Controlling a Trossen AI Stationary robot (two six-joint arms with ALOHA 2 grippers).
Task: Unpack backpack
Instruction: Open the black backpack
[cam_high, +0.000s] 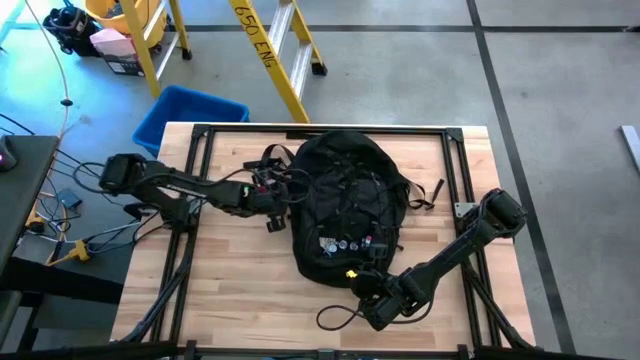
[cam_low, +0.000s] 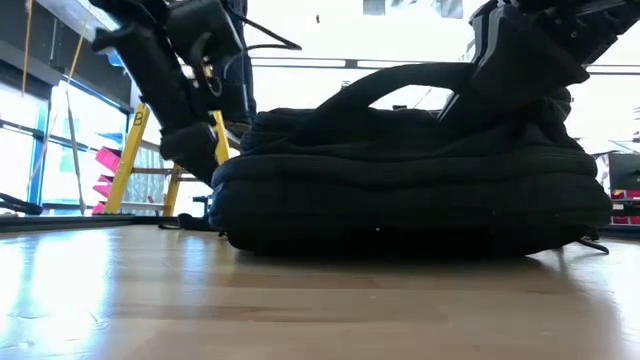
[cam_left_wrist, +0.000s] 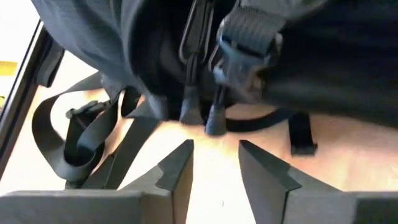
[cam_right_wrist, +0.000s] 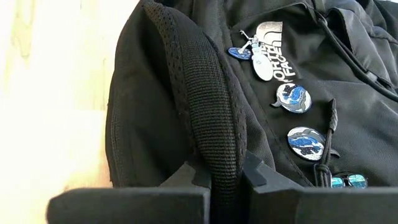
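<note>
- While the backpack (cam_high: 345, 205) lies flat mid-table, badges (cam_right_wrist: 292, 98) up, the right gripper (cam_right_wrist: 219, 177) pinches its mesh-padded handle (cam_right_wrist: 205, 106) at the near end.
- Left gripper (cam_left_wrist: 214, 162) — fingers parted, holding nothing — sits just beside the zipper pulls (cam_left_wrist: 202, 112) on the pack's left side.

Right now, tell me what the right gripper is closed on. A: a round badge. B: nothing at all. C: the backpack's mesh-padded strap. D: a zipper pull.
C: in the right wrist view the right gripper pinches the mesh-padded strap of the backpack, while the badges lie untouched beside it.
</note>
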